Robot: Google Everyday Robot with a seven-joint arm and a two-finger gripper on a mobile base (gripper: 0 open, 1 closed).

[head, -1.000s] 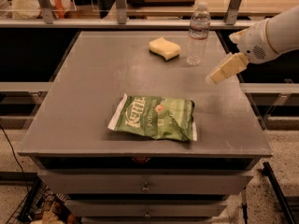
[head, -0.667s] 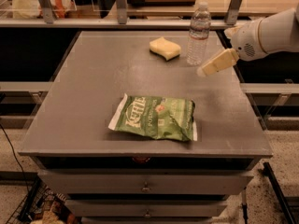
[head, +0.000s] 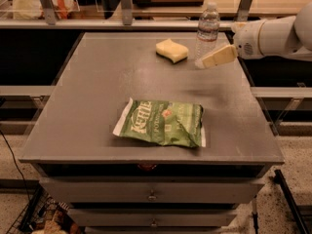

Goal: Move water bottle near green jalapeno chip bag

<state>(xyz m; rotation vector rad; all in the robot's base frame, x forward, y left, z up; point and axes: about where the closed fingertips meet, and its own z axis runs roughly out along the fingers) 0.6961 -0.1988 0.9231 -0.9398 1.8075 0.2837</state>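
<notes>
Water bottle (head: 208, 30) stands upright at the far edge of the worktop (head: 97, 106), near a yellow sponge (head: 171, 49), well apart from the green jalapeno chip bag (head: 163, 122) lying flat toward the front. The claw (head: 205, 62) hovers low just beside the bottle, wide open.

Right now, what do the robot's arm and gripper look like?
The arm is a smooth, rounded white shell, thick and tube-like, with no loose cables showing. The gripper, over the far right of the table beside the water bottle, is a pale cream, tapering piece.
</notes>
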